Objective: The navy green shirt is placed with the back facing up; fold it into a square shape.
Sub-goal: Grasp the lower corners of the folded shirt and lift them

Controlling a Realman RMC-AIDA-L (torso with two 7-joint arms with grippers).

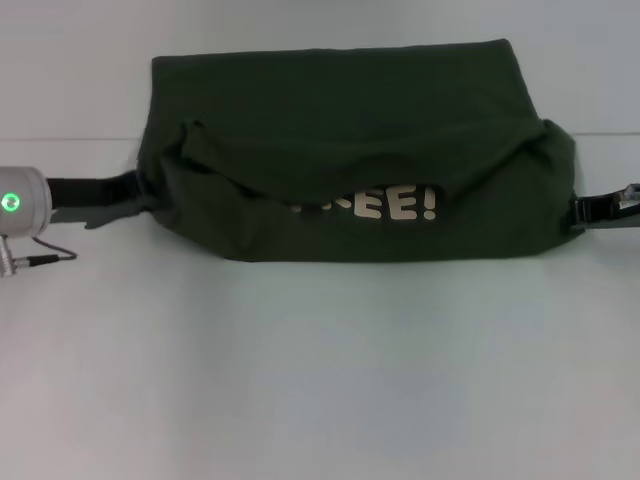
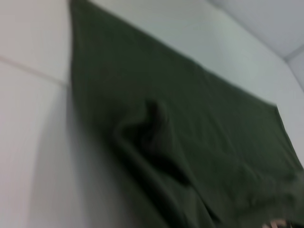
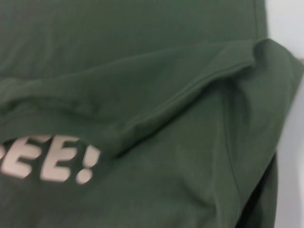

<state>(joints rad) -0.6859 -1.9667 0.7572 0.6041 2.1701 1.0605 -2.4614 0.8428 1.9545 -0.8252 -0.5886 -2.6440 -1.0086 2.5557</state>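
Navy green shirt (image 1: 340,110): soft matte dark-olive fabric, folded into a wide, roughly rectangular bundle at the far middle of the white table (image 1: 320,380). Upper layer draped in a sagging curve, hemmed edge visible, shallow creases across. Beneath the drape, pale cream block letters (image 1: 385,203) reading "EE!", partly covered.

Left gripper (image 1: 135,188): dark, low at the shirt's left edge, touching the cloth; fingers closed. Silver wrist housing with green light (image 1: 10,201) behind it.

Right gripper (image 1: 585,208): dark, at the shirt's right edge; fingers closed.
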